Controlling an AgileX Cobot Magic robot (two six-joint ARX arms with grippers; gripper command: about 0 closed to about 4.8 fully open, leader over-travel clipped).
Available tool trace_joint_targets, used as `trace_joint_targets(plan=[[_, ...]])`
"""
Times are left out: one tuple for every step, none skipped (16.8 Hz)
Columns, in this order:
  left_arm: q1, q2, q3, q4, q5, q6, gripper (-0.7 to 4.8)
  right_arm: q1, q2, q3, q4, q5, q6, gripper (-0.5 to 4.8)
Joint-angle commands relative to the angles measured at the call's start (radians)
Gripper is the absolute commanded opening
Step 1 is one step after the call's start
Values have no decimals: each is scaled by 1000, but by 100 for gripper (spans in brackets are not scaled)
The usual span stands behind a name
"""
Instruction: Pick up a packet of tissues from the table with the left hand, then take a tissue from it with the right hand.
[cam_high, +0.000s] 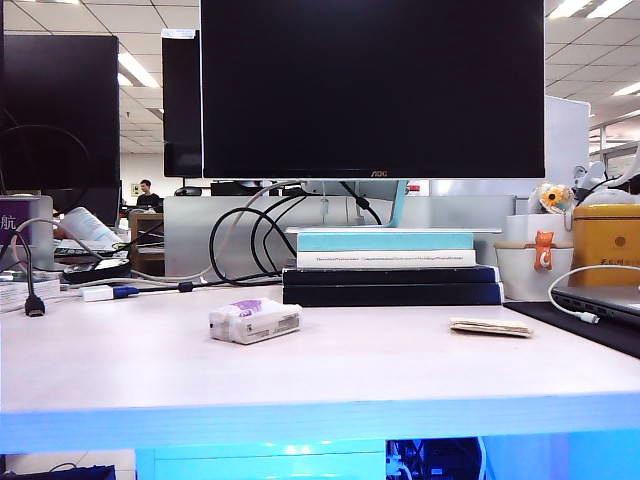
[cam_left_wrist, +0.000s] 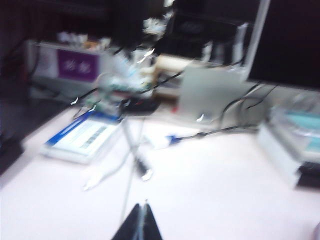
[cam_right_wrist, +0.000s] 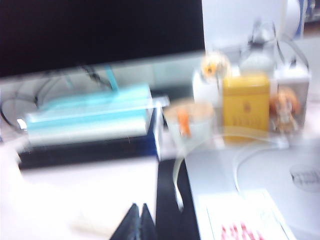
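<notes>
left gripper (cam_left_wrist: 142, 225): I only get the black fingertips, pressed together; the rest is cut off by the frame edge, and it's out of my exterior view.
right gripper (cam_right_wrist: 137, 224): same, tips together, body cut off.
left wrist view: motion-blurred; booklet (cam_left_wrist: 85, 140) print unreadable.
right wrist view: blurred; yellow tin (cam_right_wrist: 246, 107) lettering illegible.
tissue (cam_right_wrist: 92, 226): packet clearly visible on the table, left of centre in the exterior view.
laptop (cam_high: 600, 300): cut off at far right.
monitor (cam_high: 372, 88): top cropped.
</notes>
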Motion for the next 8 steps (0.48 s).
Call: trace_joint_targets(plan=[[1,-5,2,-119,-13,64,-6,1,-1,-6,-116,82,-2,-6],[1,-5,-2,-154,-15,65,-5,1,0,-6,-180,98,12,-6],[2,-5,-18,-154,-14,67,-5,1,-1,-5,-223,107,32,-5],[2,-5,-24,-155,-14,67,-5,1,-1,-3,-217,108,35,-5],[2,-5,-25,-161,-14,67,-5,1,-1,-3,-211,108,35,-5],[2,-5,-25,-169,-15,68,-5,1,-1,-3,-220,120,34,-5],[3,-5,-25,-185,-14,68,-5,1,0,-3,-224,130,29,-5],[3,-5,-25,-211,-14,68,-5,0,-1,-3,-222,129,29,-5]])
